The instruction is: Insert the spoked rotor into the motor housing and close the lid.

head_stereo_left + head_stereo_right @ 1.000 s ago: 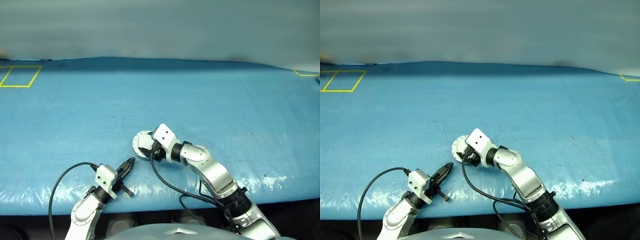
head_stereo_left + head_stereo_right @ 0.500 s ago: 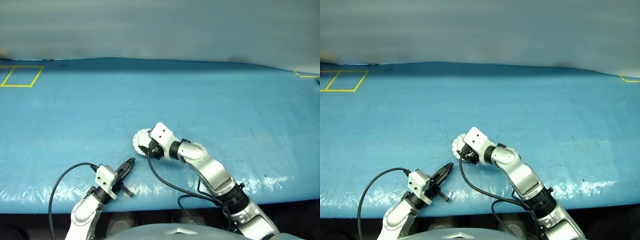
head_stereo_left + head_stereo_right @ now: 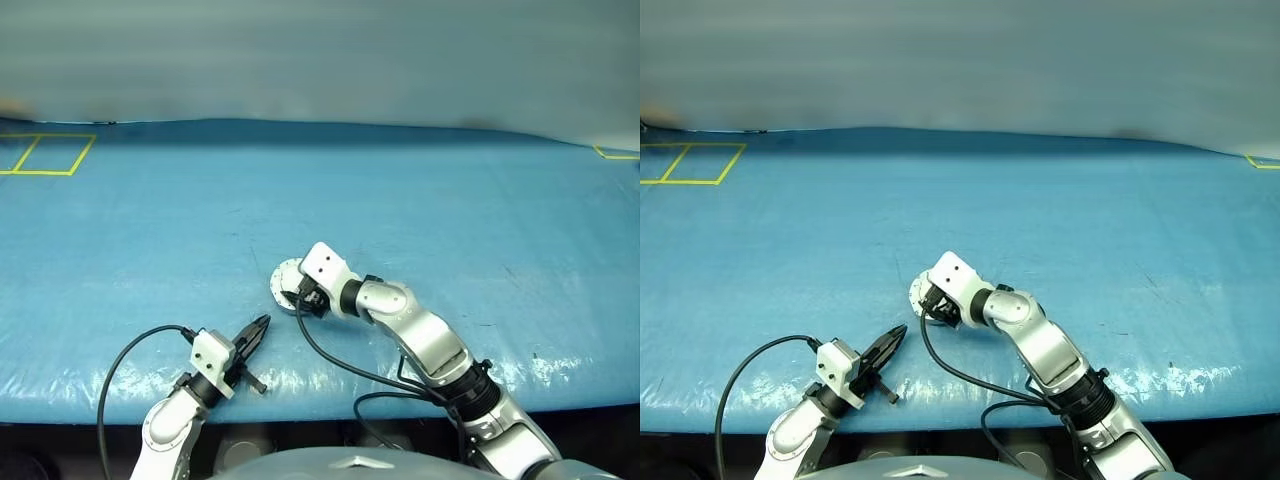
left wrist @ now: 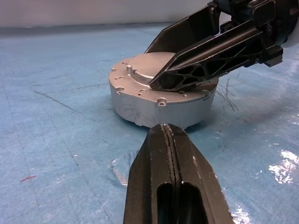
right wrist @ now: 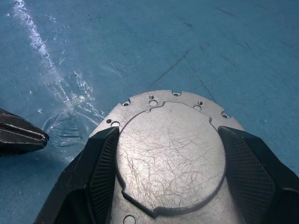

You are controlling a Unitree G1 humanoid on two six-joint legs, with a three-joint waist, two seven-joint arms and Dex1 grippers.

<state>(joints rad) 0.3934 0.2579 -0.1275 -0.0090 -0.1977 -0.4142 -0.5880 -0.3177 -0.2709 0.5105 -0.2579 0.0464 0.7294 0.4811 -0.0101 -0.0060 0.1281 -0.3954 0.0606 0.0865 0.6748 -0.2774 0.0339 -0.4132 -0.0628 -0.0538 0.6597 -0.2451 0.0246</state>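
The motor housing [image 4: 163, 107], a short round silver-grey cup, stands on the blue table with the lid [image 5: 170, 158] lying flat on it, plain face and raised round centre up. My right gripper [image 3: 292, 296] is closed on the lid. It reaches down over the lid from the near right side, with its black fingers [image 5: 100, 168] against either side of the raised centre. My left gripper [image 3: 264, 323] is shut and empty. It hovers near the table's front edge, pointing at the housing from a short way off. The spoked rotor is hidden.
The blue plastic-covered table [image 3: 450, 220] stretches wide to the back and both sides. Yellow tape squares [image 3: 45, 153] mark its far left corner, with another mark [image 3: 612, 152] at the far right. A black cable [image 3: 130, 350] loops from my left wrist.
My right wrist has tipped a little further down over the lid. The housing, the lid and my left gripper have stayed where they were.
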